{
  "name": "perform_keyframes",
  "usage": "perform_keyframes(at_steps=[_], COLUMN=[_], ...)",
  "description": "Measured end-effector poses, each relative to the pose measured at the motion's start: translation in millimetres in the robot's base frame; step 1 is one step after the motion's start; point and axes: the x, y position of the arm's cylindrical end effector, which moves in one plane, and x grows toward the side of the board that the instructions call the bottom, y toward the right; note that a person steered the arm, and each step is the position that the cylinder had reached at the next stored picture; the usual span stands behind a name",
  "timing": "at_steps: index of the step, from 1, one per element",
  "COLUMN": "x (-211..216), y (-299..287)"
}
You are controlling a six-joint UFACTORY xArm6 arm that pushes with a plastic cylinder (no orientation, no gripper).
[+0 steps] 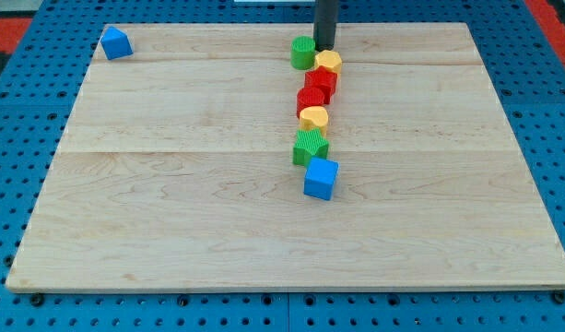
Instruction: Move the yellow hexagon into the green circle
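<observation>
The green circle (303, 53) stands near the view's top, at the head of a column of blocks. A yellow block (328, 62), which looks like the hexagon, sits just to its right and touches it or nearly does. My tip (324, 48) is right behind this yellow block, at its top edge and beside the green circle's right side. The rod rises out of the view's top. A second yellow block (313, 117), with a rounder, heart-like shape, lies lower in the column.
Below the top yellow block the column runs down: two red blocks (321, 81) (310, 99), the second yellow block, a green star (310, 146) and a blue cube (321, 178). A blue triangle (116, 42) sits at the board's top left corner.
</observation>
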Motion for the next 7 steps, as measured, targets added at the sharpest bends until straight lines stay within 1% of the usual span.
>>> perform_keyframes(at_steps=[1,2,3,4,6,7], x=[-6,6,13,32,40,47], y=[60,84,78,58,7,19])
